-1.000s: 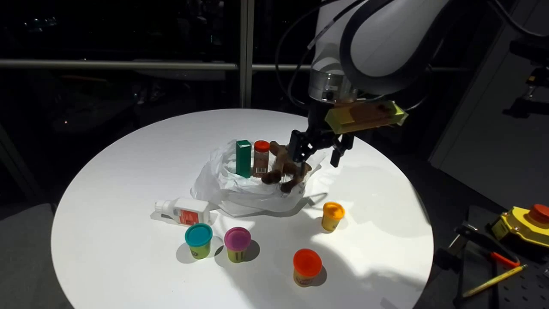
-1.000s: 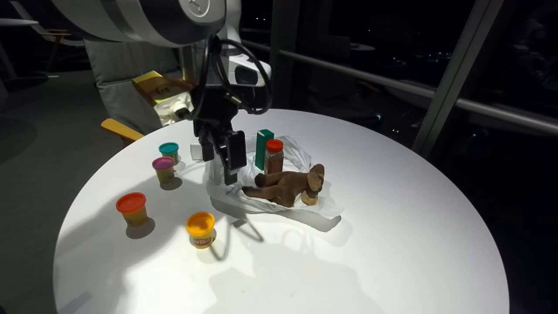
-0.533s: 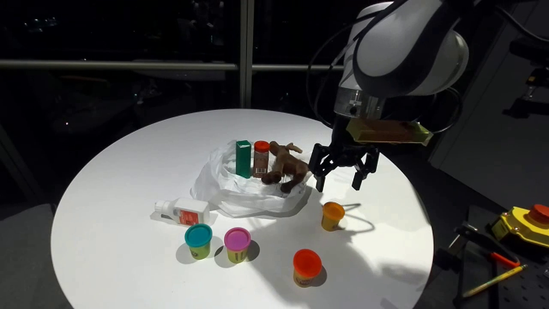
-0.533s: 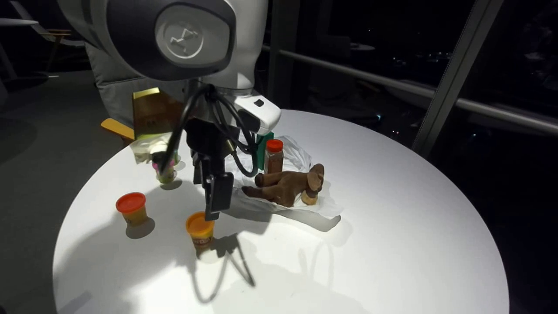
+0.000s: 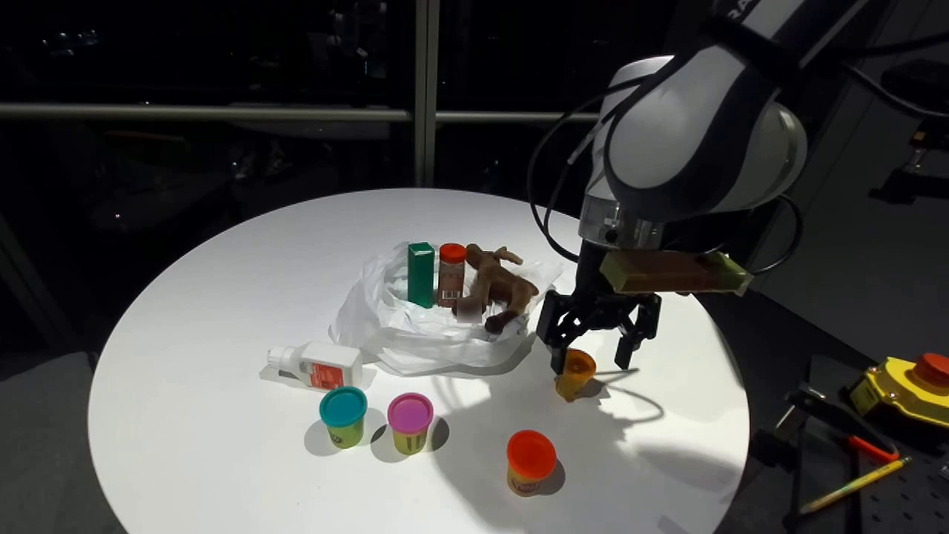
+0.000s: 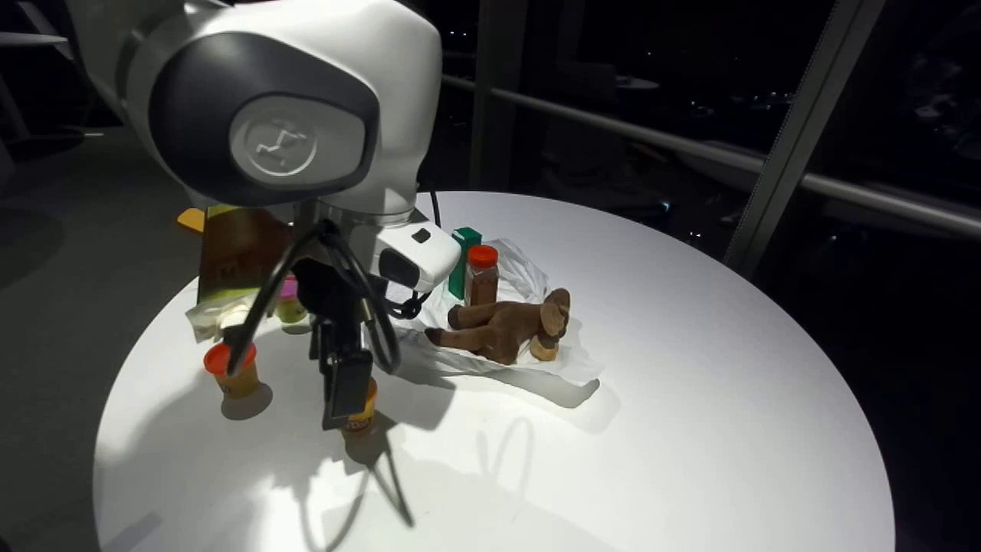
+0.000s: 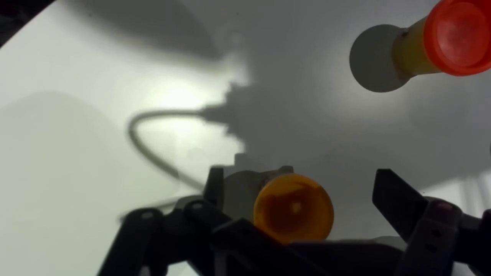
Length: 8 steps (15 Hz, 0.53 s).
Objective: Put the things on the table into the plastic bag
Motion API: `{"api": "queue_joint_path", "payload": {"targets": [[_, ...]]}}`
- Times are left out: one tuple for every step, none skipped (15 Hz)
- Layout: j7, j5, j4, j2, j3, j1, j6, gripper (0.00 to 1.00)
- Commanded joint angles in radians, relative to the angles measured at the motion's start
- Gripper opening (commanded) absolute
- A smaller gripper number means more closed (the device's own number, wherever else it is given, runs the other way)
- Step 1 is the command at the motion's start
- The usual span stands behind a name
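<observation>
My gripper [image 5: 590, 365] is open and low over the orange-lidded tub [image 5: 577, 373]. In the wrist view the orange lid [image 7: 293, 209] lies between the two spread fingers, nearer the left one, with gaps on both sides. In an exterior view a finger partly hides this tub [image 6: 363, 414]. The white plastic bag [image 5: 426, 348] lies open with a green box [image 5: 420, 276], a red-lidded jar [image 5: 451, 278] and a brown plush toy [image 5: 498, 289] in it. A white bottle [image 5: 319, 363] lies on its side. Teal [image 5: 344, 415], pink [image 5: 410, 421] and red [image 5: 529, 461] lidded tubs stand upright.
All stand on a round white table [image 5: 222, 297]. The red-lidded tub also shows in the wrist view [image 7: 456, 40]. A yellow emergency-stop box [image 5: 904, 389] and a pencil [image 5: 856, 486] lie on a dark surface beyond the table edge.
My gripper has moved away from the plush toy and bag, turned, and come down over the orange-lidded tub. Its fingers stay open. The things on the table have not moved.
</observation>
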Motion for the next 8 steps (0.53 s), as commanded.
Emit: {"api": "queue_joint_path", "payload": {"targets": [[0.005,0.018,-0.022,0.029,0.011,0.001,0.088,1.0],[-0.003,0.021,-0.02,0.04,0.015,-0.002,0.11,1.0],[-0.006,0.019,-0.017,0.05,0.016,-0.003,0.134,1.0],[-0.005,0.014,-0.014,0.06,0.014,-0.001,0.16,1.0],[-0.005,0.012,-0.011,0.069,0.014,-0.001,0.183,1.0],[-0.003,0.012,-0.009,0.076,0.015,-0.001,0.195,1.0],[-0.003,0.013,-0.009,0.081,0.017,-0.002,0.207,1.0],[-0.001,0.016,-0.009,0.085,0.019,-0.005,0.214,1.0]]}}
